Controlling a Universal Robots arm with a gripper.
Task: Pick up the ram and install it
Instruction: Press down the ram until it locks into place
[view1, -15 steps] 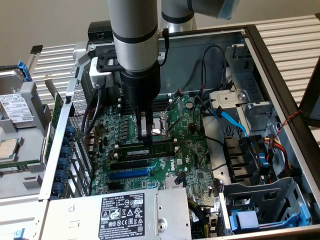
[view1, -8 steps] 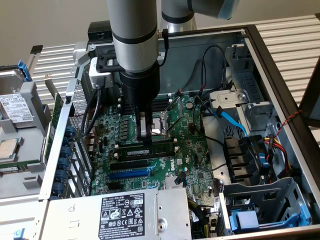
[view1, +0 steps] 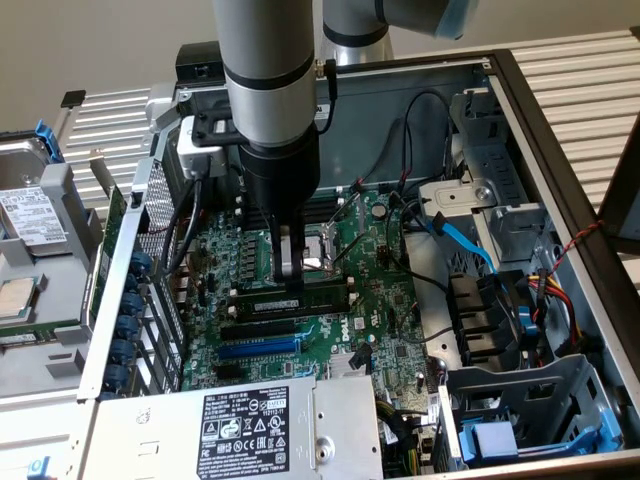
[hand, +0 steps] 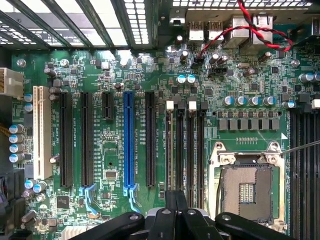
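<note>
- In the exterior view the arm comes down into the open computer case (view1: 520, 110), and the gripper (view1: 290, 268) hangs low over the green motherboard (view1: 370, 300), just beside the CPU socket (view1: 318, 250).
- The fingers (view1: 290, 255) look drawn together into 1 narrow column whose tip reaches the ram (view1: 300, 298), a long thin green stick lying along the memory slots near the board's middle.
- Whether the fingertips pinch the ram's top edge or merely touch it cannot be made out; the contact point is dark and the arm's body hides what lies behind it.
- Whether the ram is fully seated in its slot cannot be told either.
- In the wrist view the black finger linkages (hand: 175, 220) meet at the centre, their bases cut off by the frame edge, but the tips themselves show, closed together.
- There the memory slots (hand: 185, 150) run straight away from the gripper, with white latches (hand: 192, 105) at their far ends; the ram itself cannot be picked out among them.
- The blue expansion slot (hand: 128, 142) sits among the black slots (hand: 150, 140), and the open CPU socket (hand: 247, 187) lies beside the memory slots.
- In the exterior view the power supply (view1: 240, 430) is cut off at the frame's bottom, and a hard drive (view1: 30, 215) rests outside the case at the exterior view's left.
</note>
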